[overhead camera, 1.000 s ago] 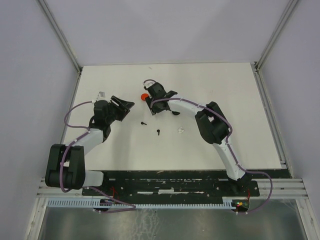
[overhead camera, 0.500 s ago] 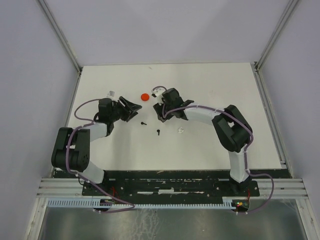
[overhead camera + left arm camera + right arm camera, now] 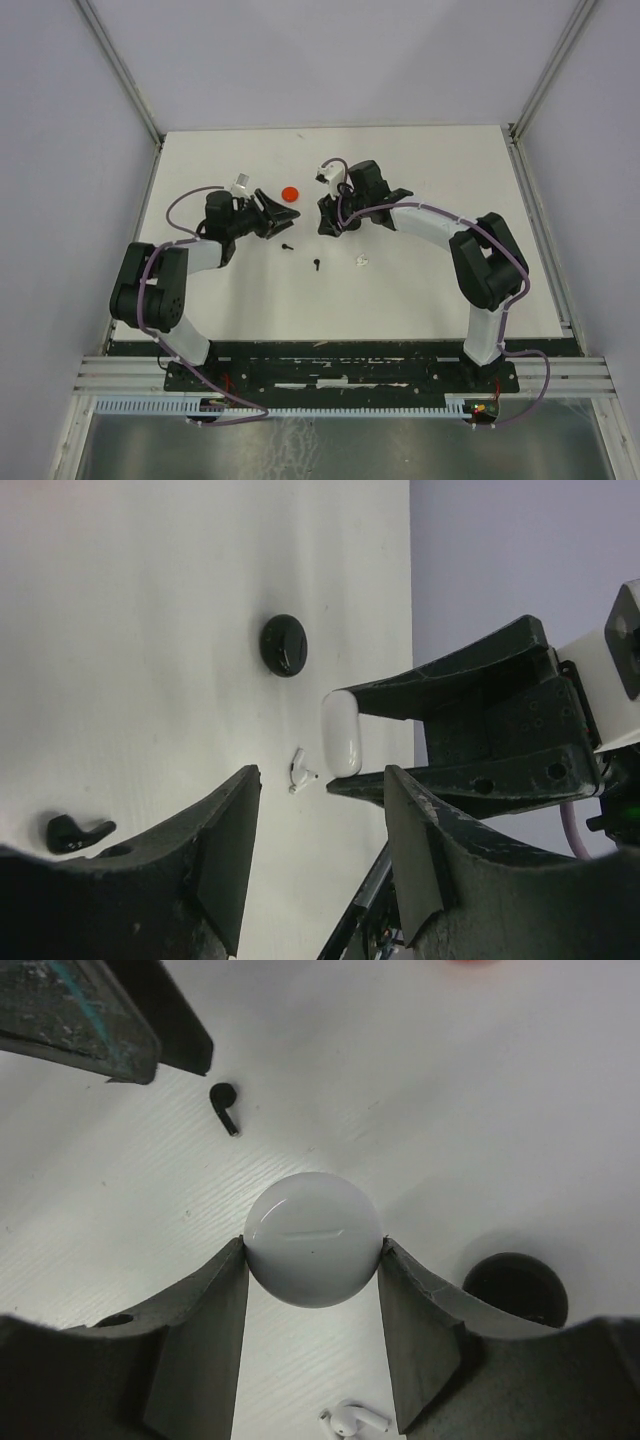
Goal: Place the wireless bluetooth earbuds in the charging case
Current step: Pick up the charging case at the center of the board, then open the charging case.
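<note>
In the right wrist view my right gripper [image 3: 313, 1252] is shut on the charging case [image 3: 313, 1238], a glossy white rounded shell with a thin seam, held well above the table. A white earbud [image 3: 355, 1421] lies below it and a black earbud [image 3: 225, 1106] to the upper left. The left wrist view shows the case [image 3: 342, 732] edge-on in the right gripper's fingers [image 3: 450, 685], with the white earbud [image 3: 300, 770] beside it and a black earbud [image 3: 75, 832] at lower left. My left gripper [image 3: 320, 865] is open and holds nothing. From above, the left gripper [image 3: 277, 213] faces the right gripper [image 3: 330, 215], with two black earbuds [image 3: 287, 245] [image 3: 316, 265] and the white earbud [image 3: 360, 261] nearer the arms.
A red disc [image 3: 290, 193] lies just behind the two grippers. A black disc [image 3: 515, 1288] rests on the table right of the case, and it is also in the left wrist view as the black disc [image 3: 284, 645]. The white table [image 3: 450, 290] ends at metal frame rails on each side.
The left gripper has swung right toward the centre. The right gripper has risen and shifted slightly right with the case. The two grippers now stand close together.
</note>
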`<state>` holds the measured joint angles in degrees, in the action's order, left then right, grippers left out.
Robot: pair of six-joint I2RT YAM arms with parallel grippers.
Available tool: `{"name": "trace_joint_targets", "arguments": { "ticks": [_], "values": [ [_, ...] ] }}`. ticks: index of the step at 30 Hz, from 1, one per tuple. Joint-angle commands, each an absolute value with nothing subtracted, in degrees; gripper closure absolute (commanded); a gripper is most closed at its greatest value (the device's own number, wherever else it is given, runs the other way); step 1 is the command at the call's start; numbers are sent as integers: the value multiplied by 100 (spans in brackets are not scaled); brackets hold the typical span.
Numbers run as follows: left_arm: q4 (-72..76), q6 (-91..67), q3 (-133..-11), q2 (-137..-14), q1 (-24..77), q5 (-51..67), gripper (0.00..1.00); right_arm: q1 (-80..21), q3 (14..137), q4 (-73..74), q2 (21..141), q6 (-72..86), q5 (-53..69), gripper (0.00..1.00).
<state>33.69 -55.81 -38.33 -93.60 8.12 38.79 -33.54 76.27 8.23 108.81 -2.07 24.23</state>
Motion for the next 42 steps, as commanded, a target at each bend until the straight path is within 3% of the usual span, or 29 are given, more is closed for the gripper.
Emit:
{"name": "trace_joint_targets", "arguments": {
  "ticks": [1, 26, 32, 40, 41, 42],
  "values": [
    [3751, -5274, -4221, -9558, 1058, 4138, 42, -3386, 7835, 998, 10633, -354, 2892, 87],
    [3758, -5210, -4489, -10029, 1740, 4052, 46, -3389, 7673, 892, 10477, -310, 3153, 87],
    [3769, -5212, -4510, -10031, 1772, 4034, 57, -3384, 7675, 889, 10477, -316, 3143, 87],
    [3865, -5281, -4487, -10034, 1775, 4069, 83, -3385, 7681, 885, 10517, -303, 3058, 87],
    [3875, -5290, -4482, -10022, 1780, 4069, 85, -3384, 7701, 885, 10520, -283, 3057, 84],
    [3890, -5305, -4478, -10020, 1781, 4057, 86, -3387, 7708, 873, 10533, -225, 3031, 73]
  ]
}}
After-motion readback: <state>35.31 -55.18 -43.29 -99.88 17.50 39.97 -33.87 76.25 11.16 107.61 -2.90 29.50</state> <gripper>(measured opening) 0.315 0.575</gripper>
